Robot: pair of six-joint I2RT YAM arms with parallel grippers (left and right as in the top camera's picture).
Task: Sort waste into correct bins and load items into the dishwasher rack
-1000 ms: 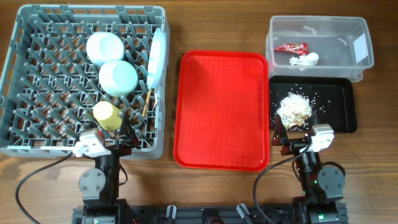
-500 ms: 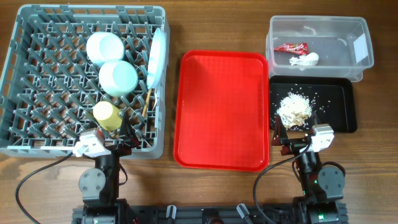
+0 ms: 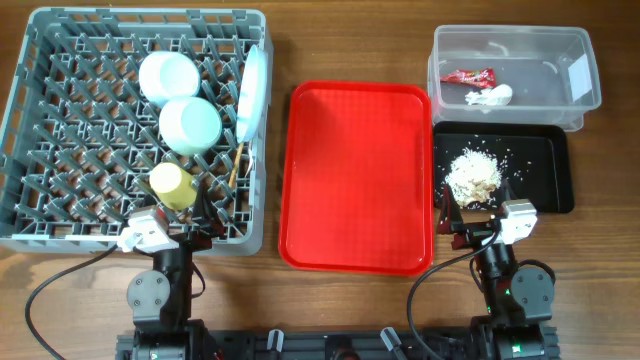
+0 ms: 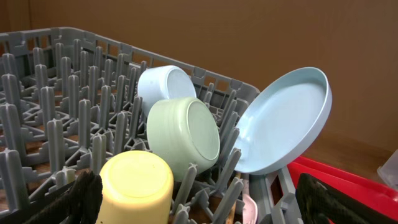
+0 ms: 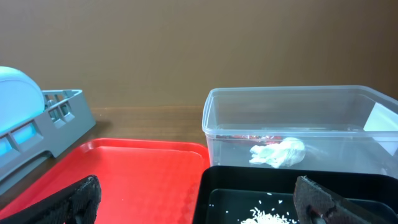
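The grey-blue dishwasher rack (image 3: 30, 150) holds a pale bowl (image 3: 168, 75), a mint bowl (image 3: 190, 125), a yellow cup (image 3: 170, 183), a plate standing on edge (image 3: 252, 95) and chopsticks (image 3: 238, 165). I cannot make out the fork. The clear tub (image 3: 560, 50) holds the red wrapper (image 3: 468, 76) and white tissue (image 3: 490, 97). The black tray (image 3: 545, 180) holds the rice scraps (image 3: 472, 175). My left gripper (image 3: 185, 228) is open and empty at the rack's near wall, just in front of the yellow cup (image 4: 137, 186). My right gripper (image 3: 462, 228) is open and empty at the black tray's near edge (image 5: 261, 180).
A flat red serving tray (image 3: 360, 175) lies between the rack and the bins and shows nothing on it. The left wrist view shows the mint bowl (image 4: 183, 137) and the plate (image 4: 286, 121) leaning among the pegs. The right wrist view shows the tub (image 5: 298, 124) behind the black tray.
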